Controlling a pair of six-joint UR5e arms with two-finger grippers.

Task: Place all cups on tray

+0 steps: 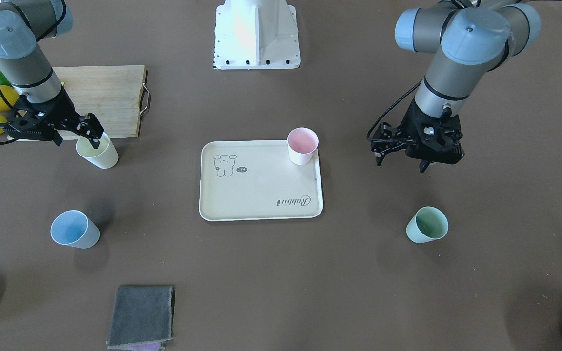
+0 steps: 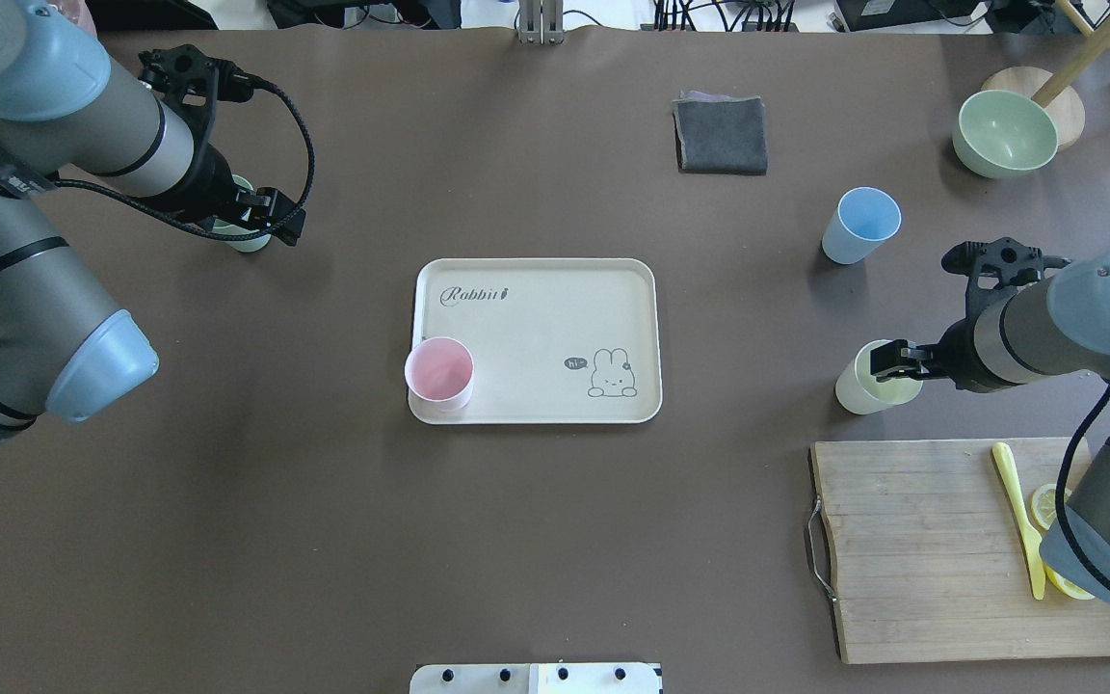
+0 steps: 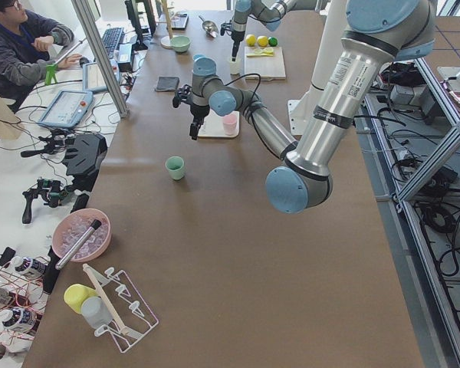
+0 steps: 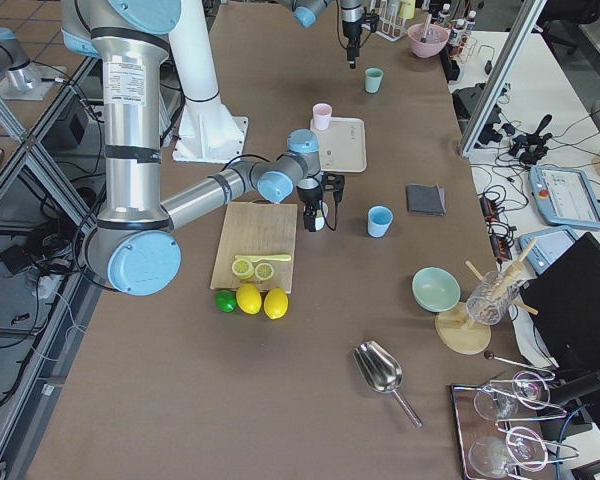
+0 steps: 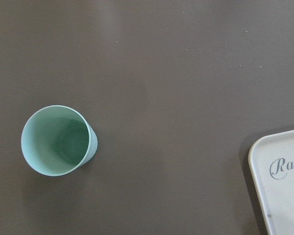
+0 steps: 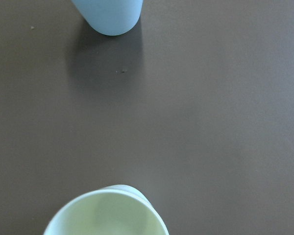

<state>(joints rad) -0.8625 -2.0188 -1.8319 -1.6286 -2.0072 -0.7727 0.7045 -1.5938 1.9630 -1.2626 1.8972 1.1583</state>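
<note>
Left side: my left gripper [image 1: 402, 162] hangs above the bare brown table surface [image 1: 281, 273] with its fingers spread and nothing between them. The mint green plastic tumbler [image 1: 426, 225] stands upright on the table beyond it, on the operators' side, apart from the fingers. In the left wrist view this tumbler sits at lower left, and a corner of the tray shows at lower right.

Centre: the flat cream rectangular tray [image 1: 261, 204], with raised rim, cartoon drawing and "Rabbit" script, lies flat. The pink plastic tumbler [image 1: 302, 146] stands upright on it, in the corner nearest my base on my left side, close against the rim. It is the only cup on the tray.

Right side: the light blue plastic tumbler [image 1: 73, 229] stands upright on the table, well apart from the tray. The pale yellow plastic tumbler [image 1: 99, 155] stands just beside the wooden cutting board [image 1: 110, 97]. My right gripper [image 1: 78, 140] is at its rim, fingers spread, one fingertip [image 1: 96, 139] over the mouth. I cannot tell whether that tip touches the wall.
</note>
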